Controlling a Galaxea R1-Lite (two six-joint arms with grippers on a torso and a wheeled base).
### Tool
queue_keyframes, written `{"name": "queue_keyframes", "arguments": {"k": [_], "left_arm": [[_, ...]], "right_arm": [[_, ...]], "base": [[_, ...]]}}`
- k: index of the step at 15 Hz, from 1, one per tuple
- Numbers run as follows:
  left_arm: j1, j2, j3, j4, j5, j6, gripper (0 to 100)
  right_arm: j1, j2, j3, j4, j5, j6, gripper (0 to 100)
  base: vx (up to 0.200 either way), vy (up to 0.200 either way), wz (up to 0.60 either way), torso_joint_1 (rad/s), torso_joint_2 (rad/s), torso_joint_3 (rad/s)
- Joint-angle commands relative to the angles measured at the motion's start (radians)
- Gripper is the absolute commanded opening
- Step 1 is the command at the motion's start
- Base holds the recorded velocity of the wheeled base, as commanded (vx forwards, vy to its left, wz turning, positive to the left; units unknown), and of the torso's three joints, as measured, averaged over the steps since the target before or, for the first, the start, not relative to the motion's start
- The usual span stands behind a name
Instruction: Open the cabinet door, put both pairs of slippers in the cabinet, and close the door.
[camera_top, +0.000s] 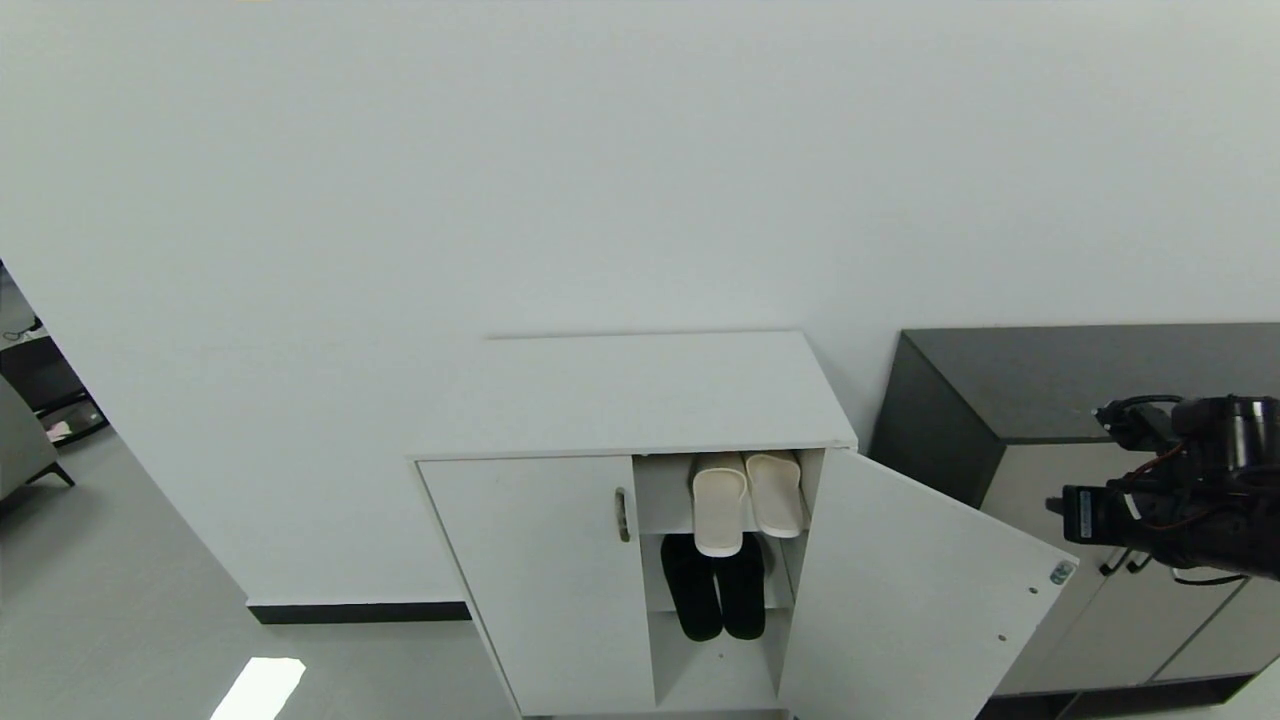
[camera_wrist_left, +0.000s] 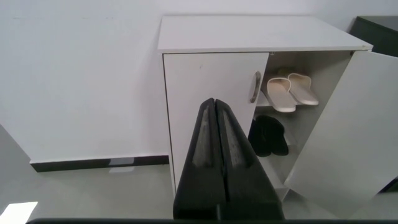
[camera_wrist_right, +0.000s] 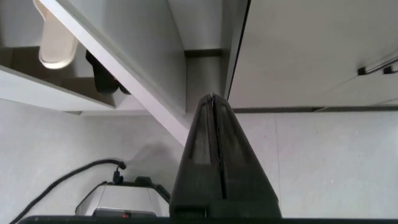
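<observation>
Cabinet (camera_top: 630, 395): white, low, standing on pale grey floor (camera_top: 120, 600), backing onto plain white wall (camera_top: 600, 150) with dark skirting (camera_top: 360, 612) running along the base. Sitting at 6 o'clock in the head view. Adjoining a dark cabinet (camera_top: 1100, 380) at its 3 o'clock, just beside.

Left door (camera_top: 540, 580) lying shut, with handle (camera_top: 621, 514) running upright at its inner edge. Right door (camera_top: 900, 580) standing wide open, swinging out toward 4 o'clock.

White slippers (camera_top: 745, 495) resting side by side on the upper shelf in the right-hand compartment, long axes running 12 to 6 o'clock, front to back, near ends facing the opening, the 9 o'clock one overhanging the shelf edge. Black slippers (camera_top: 712, 590) lying as a pair on the shelf directly below, touching each other, running along the same 12-to-6 line.

Left gripper (camera_wrist_left: 214, 102) hanging in front of the shut left door, well apart from it, fingers pressed together, holding nothing. Right gripper (camera_wrist_right: 213, 99) hovering out at 3 o'clock beyond the open door's free edge, fingers likewise pressed together, gripping nothing.
</observation>
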Motion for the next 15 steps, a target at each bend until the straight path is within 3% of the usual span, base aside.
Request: {"name": "queue_keyframes", "arguments": {"k": [1, 15], "left_arm": [[0.0, 0.001, 0.0, 0.001, 0.0, -0.001, 0], [0.0, 0.001, 0.0, 0.0, 0.002, -0.002, 0]], "right_arm": [[0.002, 0.044, 0.002, -0.018, 0.0, 0.0, 0], [-0.003, 0.131, -0.041, -0.063, -0.043, -0.002, 0]], "base": [[0.0, 0.0, 0.0, 0.0, 0.0, 0.0], [0.0, 0.0, 0.0, 0.0, 0.0, 0.0]]}}
